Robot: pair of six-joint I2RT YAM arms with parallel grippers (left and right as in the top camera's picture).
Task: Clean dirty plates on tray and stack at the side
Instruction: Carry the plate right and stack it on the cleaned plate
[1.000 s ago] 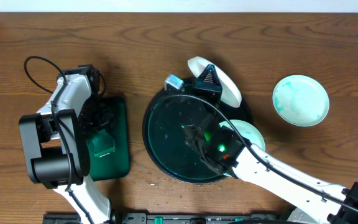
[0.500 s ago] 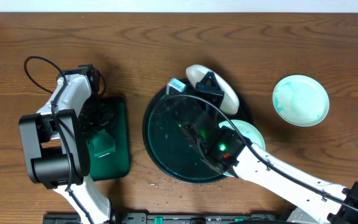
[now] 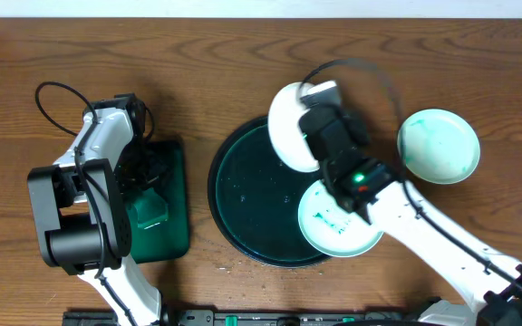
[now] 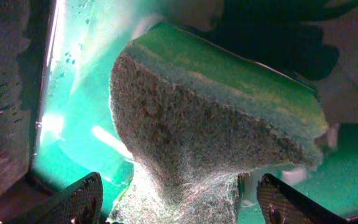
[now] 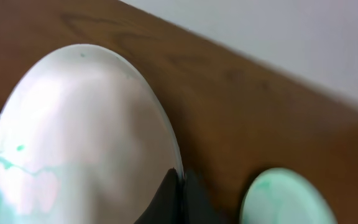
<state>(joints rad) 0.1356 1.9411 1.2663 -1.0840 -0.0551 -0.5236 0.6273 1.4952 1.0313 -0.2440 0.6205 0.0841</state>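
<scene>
Right pincer point(image 5: 180, 190), clamped on its edge, has lifted the round white smeared plate point(image 3: 286, 136) off the wide dark tray point(image 3: 229, 195); left pincer point(image 4: 179, 199) is open over the green scouring sponge point(image 4: 216, 130); scrubbing likely next.

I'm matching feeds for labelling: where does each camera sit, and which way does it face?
Overhead: above the table, looking straight down; both arms show.
Left wrist: on the left arm, facing a sponge close up; dark fingers edge the bottom.
Right wrist: on the right arm, facing across the white plate toward the table's far edge; two dark fingertips show.
Shared: overhead and right wrist both show the white plate and the mint plate on the table.
</scene>
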